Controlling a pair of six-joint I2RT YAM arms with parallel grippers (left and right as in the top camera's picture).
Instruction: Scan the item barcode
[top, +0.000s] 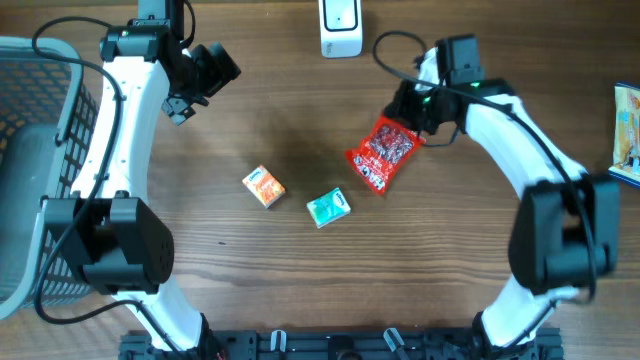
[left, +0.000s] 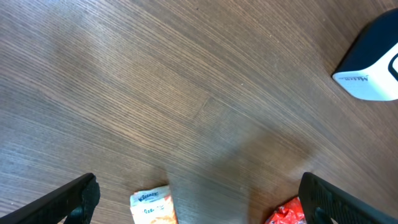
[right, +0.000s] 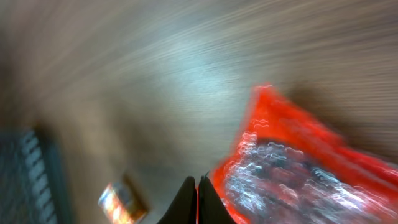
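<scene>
Though blurred, pouch (right: 298, 168) in R claw (right: 198, 180)

Overhead's sharp and evenly lit, soft shadows. Right wrist view is totally smeared with blur, glare on the red packet (right: 298, 168).

The table (top: 300, 270) is brown wood with a fine, straight grain. The snack packet (top: 382, 153) is bright red with a white and silvery speckled print. To its left, the orange box (top: 264, 186) has a white-and-blue label, and the teal box (top: 328, 207) has white markings. The far scanner (top: 340, 25) is white with a dark side. The basket (top: 60, 120) on the left is grey mesh. The arms (top: 130, 110) are white with black joints.
</scene>
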